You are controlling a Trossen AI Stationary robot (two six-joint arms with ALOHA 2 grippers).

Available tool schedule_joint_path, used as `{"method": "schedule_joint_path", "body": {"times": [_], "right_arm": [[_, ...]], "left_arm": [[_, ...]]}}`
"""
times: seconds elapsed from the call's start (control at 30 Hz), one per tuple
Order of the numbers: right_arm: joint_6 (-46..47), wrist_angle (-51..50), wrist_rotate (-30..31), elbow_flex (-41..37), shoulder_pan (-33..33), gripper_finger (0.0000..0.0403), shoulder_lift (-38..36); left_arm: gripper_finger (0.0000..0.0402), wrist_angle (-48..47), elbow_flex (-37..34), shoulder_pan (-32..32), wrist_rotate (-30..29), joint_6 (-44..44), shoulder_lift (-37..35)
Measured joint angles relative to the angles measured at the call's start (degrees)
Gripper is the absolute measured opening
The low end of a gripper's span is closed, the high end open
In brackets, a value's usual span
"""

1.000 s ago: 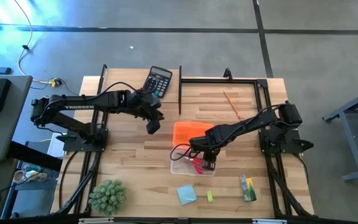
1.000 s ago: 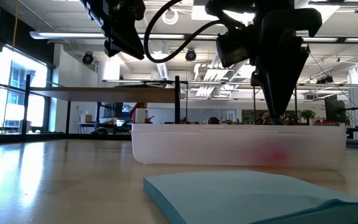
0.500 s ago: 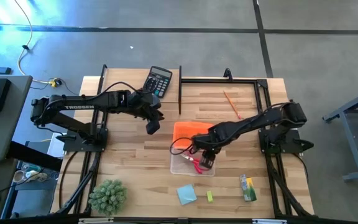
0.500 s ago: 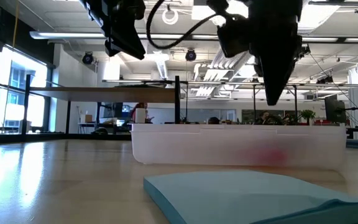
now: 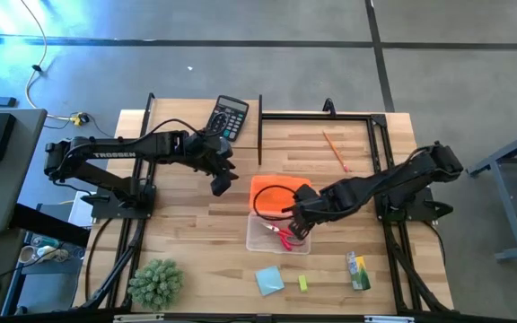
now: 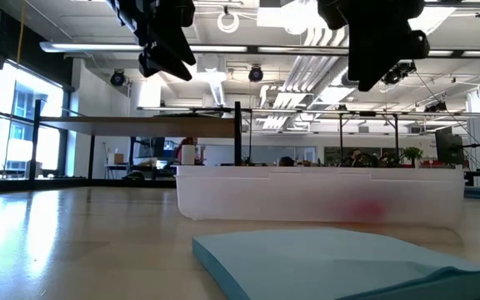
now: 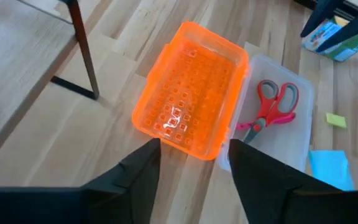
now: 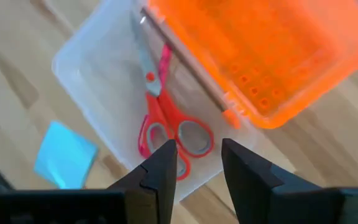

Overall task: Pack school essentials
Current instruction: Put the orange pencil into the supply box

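A pale wooden table [image 5: 196, 224] is seen from above, with two dark robot arms reaching inward over it; near the middle, a clear plastic pencil box [image 5: 263, 240] lies open, its perforated orange lid [image 5: 272, 190] folded back flat beside it. Inside the clear box, a pair of red-handled scissors [image 8: 166, 121] is laid beside a pink pen [image 8: 165, 57] and a thin wooden pencil [image 8: 179, 65] along the hinge side.

The right gripper [image 5: 296, 226] is held above the box, over the scissors; its two dark fingers [image 8: 160, 171] are parted with a gap between them, and nothing is gripped. The left gripper [image 5: 221, 182] is held in the air just beside the orange lid, on the side toward the left arm's base; its fingers [image 7: 138, 177] are spread apart and nothing is held between them.

Outside the box, toward the table's near edge, a light-blue square notepad [image 5: 269, 281] is placed, with a tiny yellow block [image 5: 302, 283] just beside it and a green-yellow packet [image 5: 358, 271] farther toward the right arm's side; a second thin wooden pencil [image 5: 335, 150] lies well apart on the far part of the table.

A black calculator [image 5: 228, 117] is set at the far edge, and a spiky green plant [image 5: 155, 283] stands at the near corner on the left arm's side.
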Motion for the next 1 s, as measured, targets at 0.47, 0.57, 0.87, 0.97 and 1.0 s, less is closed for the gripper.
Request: {"method": "schedule_joint_path", "body": {"times": [0.47,0.57,0.87,0.97,1.0], "right_arm": [[19.4,-0.9,3.0,0.0,4.4,0.0119,-1.8],[22.6,-0.9,3.6,0.0,5.8,0.0119,-1.8],[34.7,-0.4,1.1,-0.3,10.9,0.0146,0.2],[40.5,-0.7,-1.8,-0.3,12.8,0.0165,0.9],[42.3,-0.8,-2.5,-0.3,13.5,0.017,1.1]], "left_arm": [[0.0189,0.3,0.0,-6.2,6.9,-2.8,0.0],[0.0189,1.3,0.0,-10.0,6.9,-2.8,0.3],[0.0188,2.2,0.0,-16.3,1.0,-2.8,0.5],[0.0188,2.1,0.0,-16.6,0.7,-2.8,0.5],[0.0188,2.1,0.0,-16.6,0.7,-2.8,0.5]]}}
